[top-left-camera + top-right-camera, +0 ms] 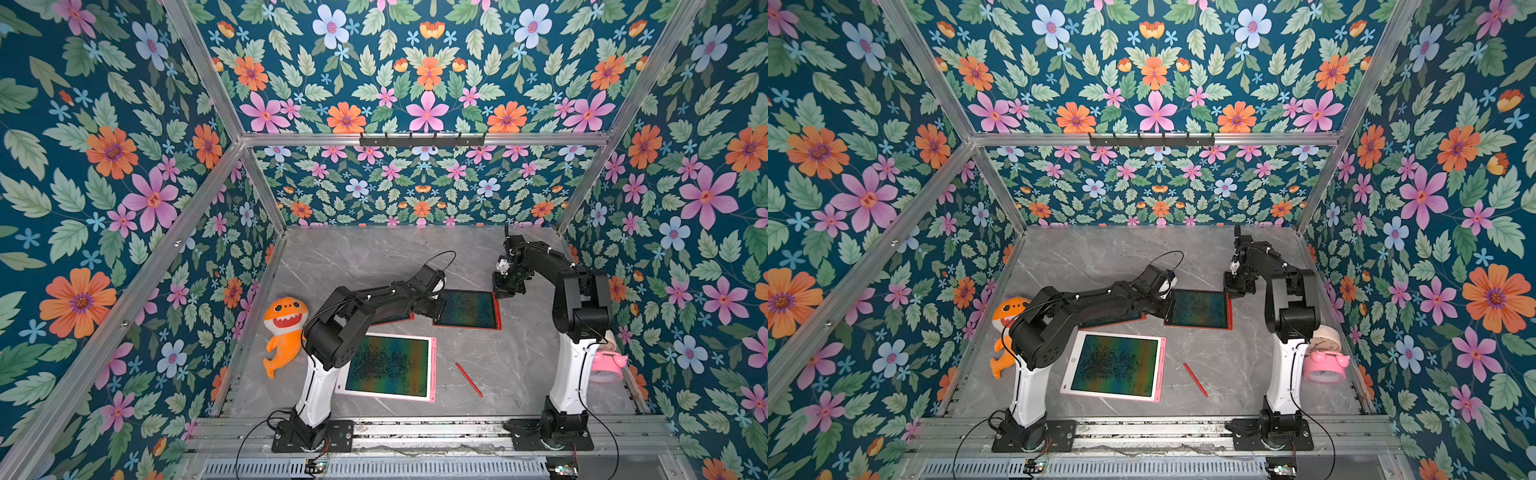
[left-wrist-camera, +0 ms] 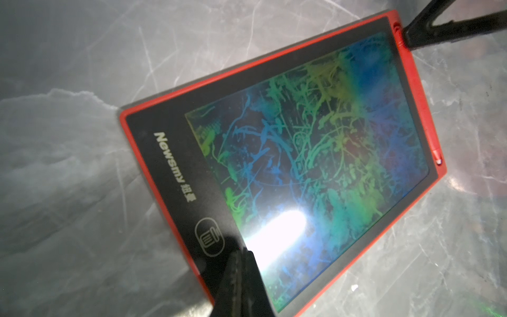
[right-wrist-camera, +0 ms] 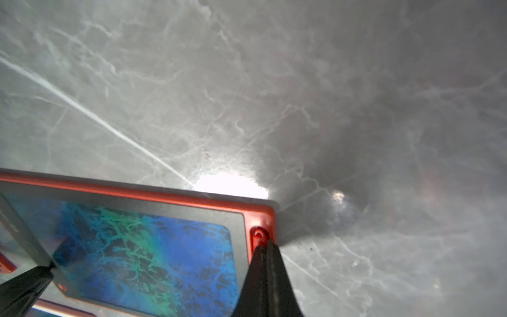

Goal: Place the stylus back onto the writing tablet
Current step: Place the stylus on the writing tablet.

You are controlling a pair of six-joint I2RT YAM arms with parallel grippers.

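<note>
A red-framed writing tablet lies flat at mid-table. A red stylus sits in the slot along its right edge, white tip toward the front. My right gripper is shut, its tips resting on the stylus's end cap at the tablet's far right corner. My left gripper is shut too, tips down on the tablet's black bezel beside the bin icon. A second red stylus lies loose on the table nearer the front.
A pink-and-white tablet lies at the front left. Another red-edged tablet is mostly hidden under my left arm. An orange shark plush lies by the left wall, and a pink alarm clock stands behind the right arm's base.
</note>
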